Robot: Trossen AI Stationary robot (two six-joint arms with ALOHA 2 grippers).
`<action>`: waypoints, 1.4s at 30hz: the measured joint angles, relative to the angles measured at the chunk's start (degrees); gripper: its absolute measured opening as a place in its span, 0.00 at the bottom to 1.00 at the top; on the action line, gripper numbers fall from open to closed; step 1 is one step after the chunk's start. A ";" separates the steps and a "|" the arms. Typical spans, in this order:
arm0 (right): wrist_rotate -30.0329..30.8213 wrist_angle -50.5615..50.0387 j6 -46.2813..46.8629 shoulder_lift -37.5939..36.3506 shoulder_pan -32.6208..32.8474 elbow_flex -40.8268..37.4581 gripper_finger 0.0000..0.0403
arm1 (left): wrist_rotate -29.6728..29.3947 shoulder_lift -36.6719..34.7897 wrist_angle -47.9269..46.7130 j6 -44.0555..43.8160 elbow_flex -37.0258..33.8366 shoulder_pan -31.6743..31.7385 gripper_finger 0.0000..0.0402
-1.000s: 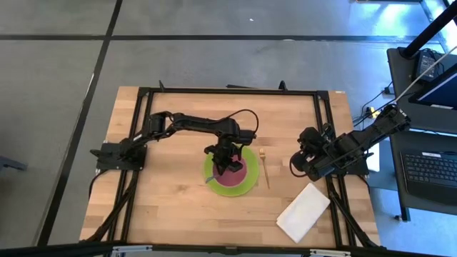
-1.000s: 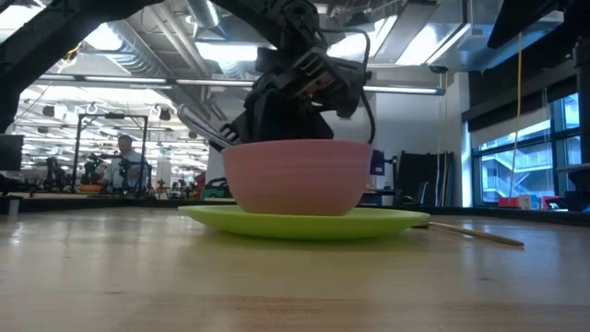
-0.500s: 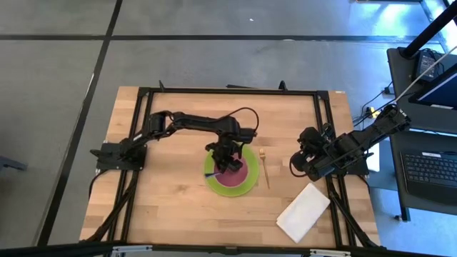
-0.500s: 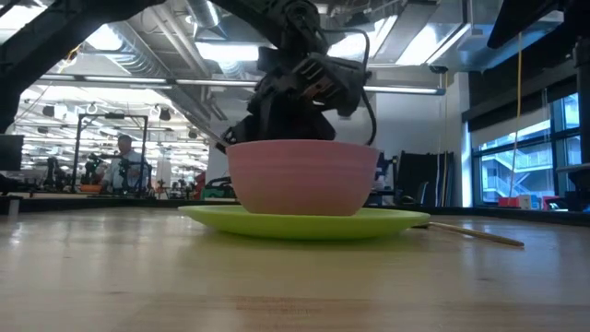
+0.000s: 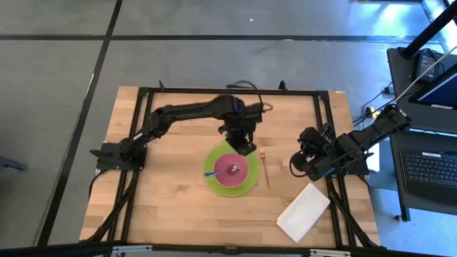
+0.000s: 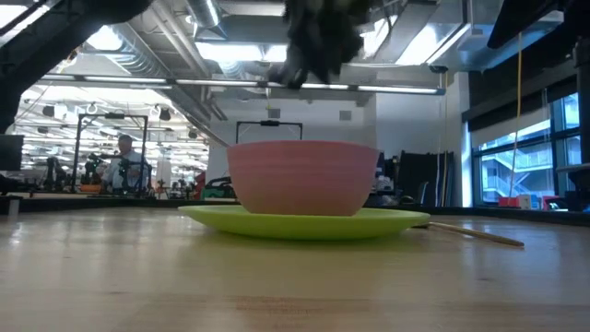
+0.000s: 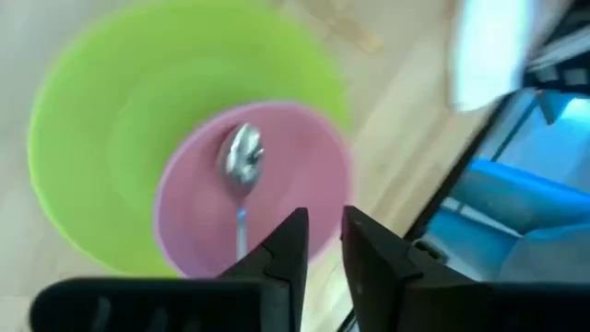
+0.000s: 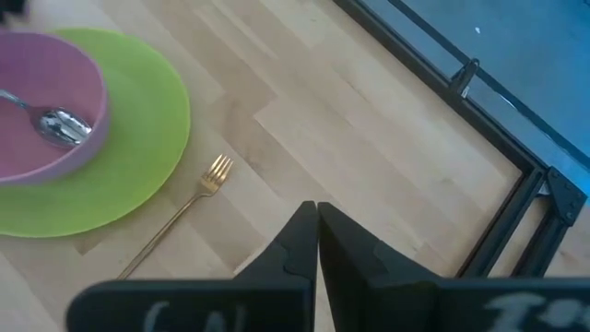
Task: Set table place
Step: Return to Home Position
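A pink bowl [image 5: 241, 175] stands on a green plate [image 5: 214, 158] at the middle of the wooden table [image 5: 164, 207]. A spoon [image 7: 242, 153] with a blue handle lies in the bowl, its handle leaning on the rim. A gold fork [image 5: 264, 168] lies on the table right of the plate. My left gripper [image 5: 246, 148] hangs above the plate's far right rim, empty, fingers a little apart [image 7: 318, 242]. It shows blurred at the top of the low view [image 6: 318, 37]. My right gripper [image 5: 293, 165] is shut and empty right of the fork [image 8: 316, 221].
A white napkin [image 5: 303, 212] lies at the table's near right corner. The black rail frame [image 5: 228, 91] runs along the table's edges. Bare wood lies left of the plate and along the near side. A person shows far off in the room behind [image 6: 123, 152].
My left gripper has risen from the bowl and gone toward the table's far edge and a little right. It has let go of the spoon, which now lies in the pink bowl. The bowl has slid slightly on the plate.
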 joint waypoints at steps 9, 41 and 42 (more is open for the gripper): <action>-0.95 -1.52 -5.00 -3.47 0.15 0.35 0.04 | -21.00 -19.67 -7.43 -0.84 -5.32 -2.84 0.09; 18.62 65.41 -22.83 -31.92 -1.56 -32.56 0.04 | -52.87 -97.29 37.18 -2.64 -74.47 -26.19 0.03; 18.59 68.22 -21.83 -32.43 -1.82 -34.80 0.04 | -51.06 -99.29 40.95 -2.62 -78.47 -26.19 0.03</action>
